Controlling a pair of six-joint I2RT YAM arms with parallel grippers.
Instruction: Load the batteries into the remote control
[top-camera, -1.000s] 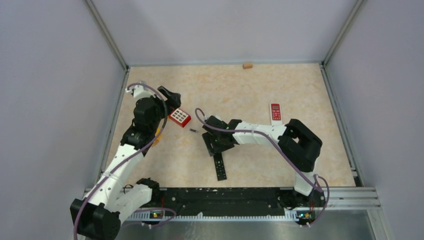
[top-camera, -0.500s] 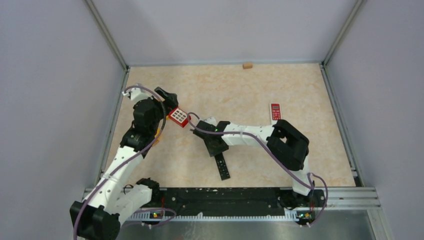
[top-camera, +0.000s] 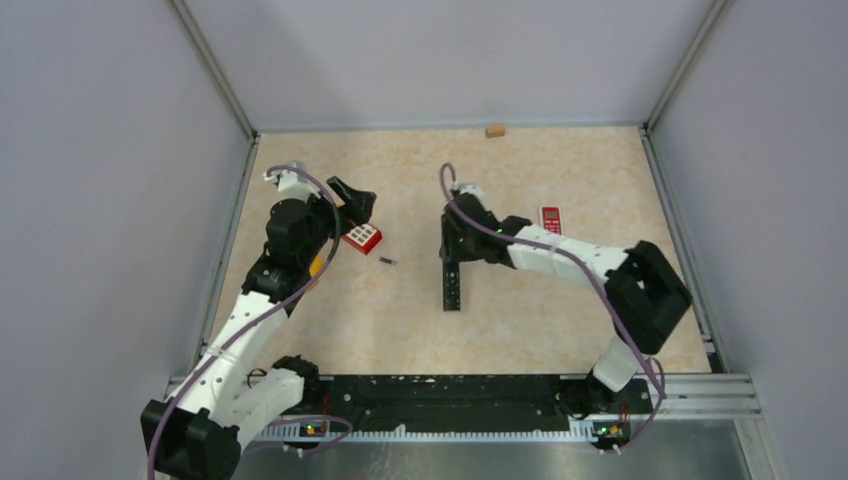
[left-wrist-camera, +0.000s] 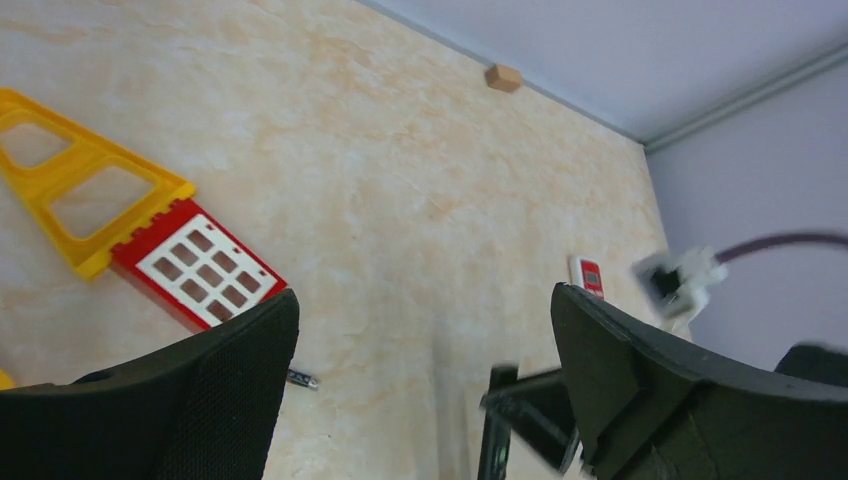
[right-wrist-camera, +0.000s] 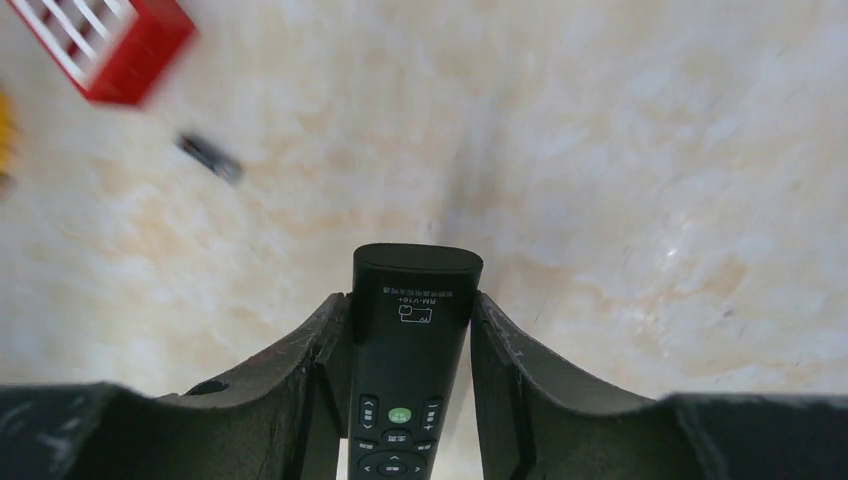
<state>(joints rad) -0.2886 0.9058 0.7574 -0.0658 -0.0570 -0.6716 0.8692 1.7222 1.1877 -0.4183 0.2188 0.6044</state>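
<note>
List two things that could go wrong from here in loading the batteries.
1. The right end effector pinches the black remote by its narrow sides, so it may pivot or slip.
2. The battery lies close to the red block; the open left end effector could knock either aside when reaching.

The table (top-camera: 560, 180) is beige with pale orange marbling. The remote control (right-wrist-camera: 410, 350) is black with white print and a green button (right-wrist-camera: 400, 413). The block (left-wrist-camera: 198, 270) is red with a white grid, the frame (left-wrist-camera: 75, 190) yellow; the blurred battery (right-wrist-camera: 210, 157) looks dark, perhaps purplish
</note>
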